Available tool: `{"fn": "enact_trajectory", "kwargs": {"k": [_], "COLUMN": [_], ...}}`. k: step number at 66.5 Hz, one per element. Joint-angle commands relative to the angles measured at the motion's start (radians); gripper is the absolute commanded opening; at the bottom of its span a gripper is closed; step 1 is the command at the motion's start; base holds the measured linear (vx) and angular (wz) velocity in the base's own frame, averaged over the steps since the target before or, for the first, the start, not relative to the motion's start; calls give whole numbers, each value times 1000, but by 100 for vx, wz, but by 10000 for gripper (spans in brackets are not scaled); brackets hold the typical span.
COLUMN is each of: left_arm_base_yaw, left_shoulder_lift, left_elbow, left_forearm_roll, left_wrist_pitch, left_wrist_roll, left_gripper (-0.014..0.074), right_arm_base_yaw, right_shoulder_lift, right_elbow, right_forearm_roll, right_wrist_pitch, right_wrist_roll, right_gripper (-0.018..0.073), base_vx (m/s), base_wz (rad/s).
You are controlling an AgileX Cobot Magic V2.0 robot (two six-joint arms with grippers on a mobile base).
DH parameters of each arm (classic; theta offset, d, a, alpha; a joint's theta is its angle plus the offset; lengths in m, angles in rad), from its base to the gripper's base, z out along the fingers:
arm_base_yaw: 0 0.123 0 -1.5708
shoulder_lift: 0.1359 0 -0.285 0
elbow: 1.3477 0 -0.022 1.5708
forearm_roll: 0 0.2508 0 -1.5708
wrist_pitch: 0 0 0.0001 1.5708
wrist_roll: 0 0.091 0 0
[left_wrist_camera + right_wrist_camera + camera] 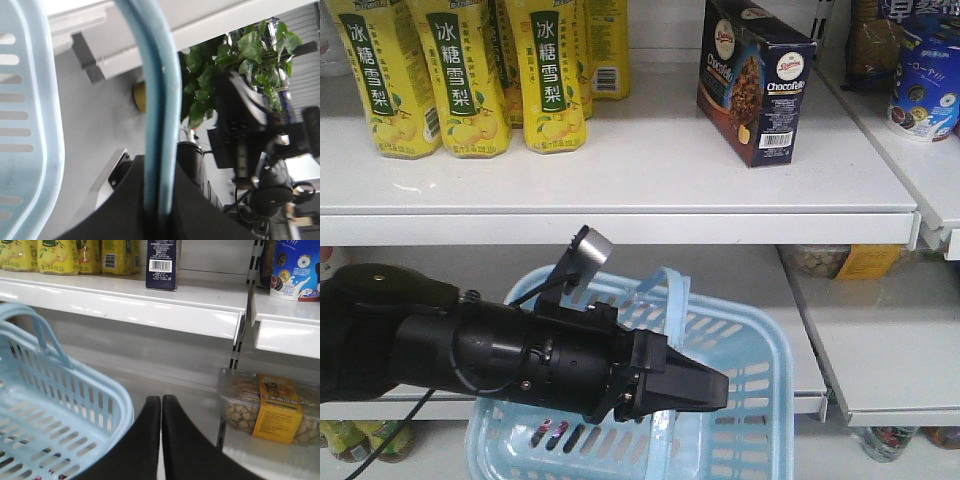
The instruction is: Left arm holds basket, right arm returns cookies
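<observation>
Cookies [755, 82] stand upright on the upper shelf [620, 190], already returned. Left-wrist view: left tool [159, 210] clenched on the basket [25, 125] handle. Right-wrist view: right tool [161, 405] pressed together, empty, just beside the basket rim.

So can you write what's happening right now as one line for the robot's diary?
left arm: jaws shut on basket handle | right arm: jaws shut, empty | cookies: upright on top shelf | basket: below shelf
</observation>
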Motion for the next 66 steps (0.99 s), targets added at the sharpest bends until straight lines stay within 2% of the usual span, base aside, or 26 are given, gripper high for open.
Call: {"fn": "enact_trajectory", "kwargs": {"k": [1,8,17,23,30,34,44,48,53,66], "left_arm_base_yaw": [-37,-61,-78,-80,-80,-80,-80,-80,-80,-80], "left_shoulder_lift": [-124,-203,-249,-256,-276,-292,-363,-398,-433,-536], "left_elbow": [-27,-27,-1,54,122,162,248,278,316,444], "left_forearm_roll": [-54,7,216,308,397,423,524,604,715,1033], "left_wrist_pitch": [-43,-135,-212,-270,-368,-420,-607,-671,-737,-928], "left_wrist_roll": [60,69,67,64,63,63,40,-23,-139,-507], "left_gripper": [-6,-6,-6,-6,-6,-6,-6,-6,-6,-6], "right_arm_base_yaw": [0,0,0,0,0,0,0,0,0,0], "right_shoulder_lift": [12,12,12,12,12,12,12,12,12,12], "right_elbow": [-26,-26,-26,-26,-26,-26,-26,-26,-26,-26], "right_forearm_roll": [-3,-3,-3,-3,-3,-3,-3,-3,-3,-3], "right_wrist_pitch": [-79,-79,-79,-79,-79,-79,-79,-79,-79,-74], "right_wrist_roll": [3,3,3,3,3,3,3,3,3,3], "right_gripper": [-9,-9,-9,-9,-9,-9,-9,-9,-9,-9], "base_vx": [0,0,0,0,0,0,0,0,0,0], "base_wz": [0,0,0,0,0,0,0,0,0,0]}}
